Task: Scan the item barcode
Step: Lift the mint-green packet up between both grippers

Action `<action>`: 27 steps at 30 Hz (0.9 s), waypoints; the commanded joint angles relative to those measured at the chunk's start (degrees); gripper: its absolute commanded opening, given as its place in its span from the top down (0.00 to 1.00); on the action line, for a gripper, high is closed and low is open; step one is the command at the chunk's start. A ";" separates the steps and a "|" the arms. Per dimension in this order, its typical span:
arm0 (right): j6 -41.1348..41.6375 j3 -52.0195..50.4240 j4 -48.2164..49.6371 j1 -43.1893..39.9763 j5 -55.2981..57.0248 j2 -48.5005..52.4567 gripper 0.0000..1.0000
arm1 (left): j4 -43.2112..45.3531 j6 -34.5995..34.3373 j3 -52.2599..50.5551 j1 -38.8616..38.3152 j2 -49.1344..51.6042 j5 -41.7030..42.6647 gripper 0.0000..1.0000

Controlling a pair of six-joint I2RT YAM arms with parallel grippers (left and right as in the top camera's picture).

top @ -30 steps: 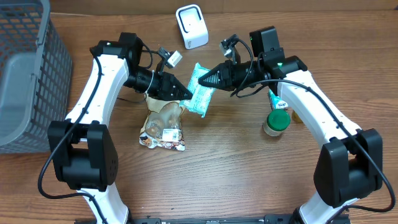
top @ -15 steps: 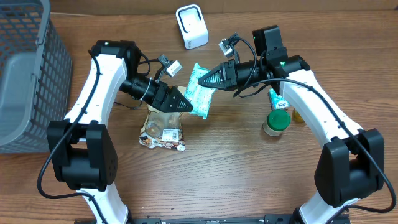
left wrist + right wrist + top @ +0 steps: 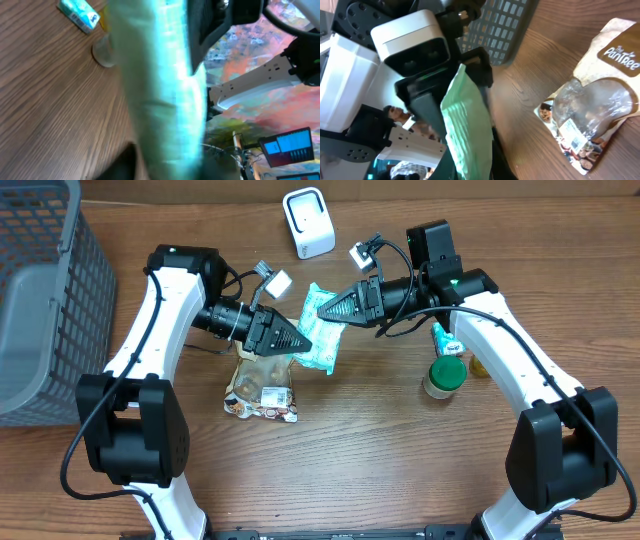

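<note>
The item, a teal packet (image 3: 322, 332), hangs above the table between both arms. My right gripper (image 3: 323, 307) is shut on its upper edge; in the right wrist view the packet (image 3: 468, 120) runs down between my right gripper's (image 3: 479, 161) dark fingers. From the left, my left gripper (image 3: 304, 340) is closing onto the packet's lower left edge. Seen from the left wrist, the packet (image 3: 160, 75) fills the gap of my left gripper (image 3: 165, 167), blurred and very close. No barcode shows on the packet. The white scanner (image 3: 308, 222) stands at the back.
A brown snack bag (image 3: 264, 382) lies flat under the left gripper. A green-lidded jar (image 3: 443, 376) and a teal tube (image 3: 447, 340) sit under the right arm. A grey basket (image 3: 40, 290) fills the far left.
My left gripper drew back from the packet, opened wide, then came in and is closing on its lower left edge. The right gripper kept its hold and shifted slightly up.
</note>
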 commanded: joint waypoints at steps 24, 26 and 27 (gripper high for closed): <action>-0.24 1.36 -4.44 1.01 5.53 -0.68 0.53 | -0.85 2.78 0.61 0.98 -1.09 4.79 0.96; -0.24 1.36 -4.42 0.76 5.53 -0.68 0.67 | -0.79 2.78 0.61 1.18 -1.09 4.57 0.96; -0.24 1.36 -4.42 0.66 5.55 -0.68 0.74 | -0.79 2.78 0.61 1.31 -1.09 4.57 0.96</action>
